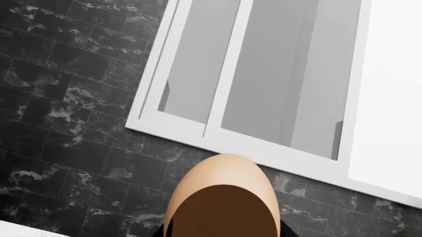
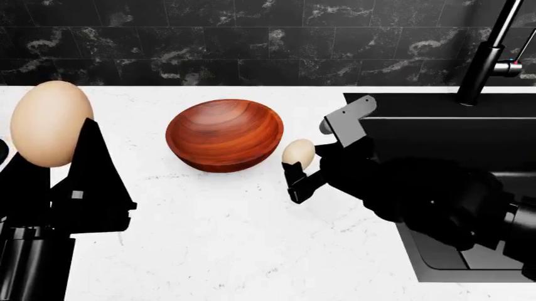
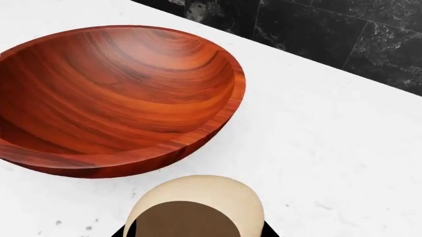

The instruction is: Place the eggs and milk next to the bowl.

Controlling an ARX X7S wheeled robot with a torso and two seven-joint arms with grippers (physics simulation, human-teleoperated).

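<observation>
The wooden bowl (image 2: 223, 134) sits on the white counter; it also shows at the upper left of the right wrist view (image 3: 112, 94). My right gripper (image 2: 299, 172) is shut on an egg (image 2: 298, 154) and holds it just right of the bowl, low over the counter; the egg shows in the right wrist view (image 3: 197, 202). My left gripper (image 2: 52, 164) is shut on the other egg (image 2: 49, 123), raised high at the left, close to the head camera; it shows in the left wrist view (image 1: 221, 192). The milk is out of view.
A dark sink (image 2: 435, 135) with a black faucet (image 2: 490, 53) lies at the right. A black marbled tile wall (image 2: 209, 37) backs the counter. The left wrist view shows a white-framed window (image 1: 264, 74).
</observation>
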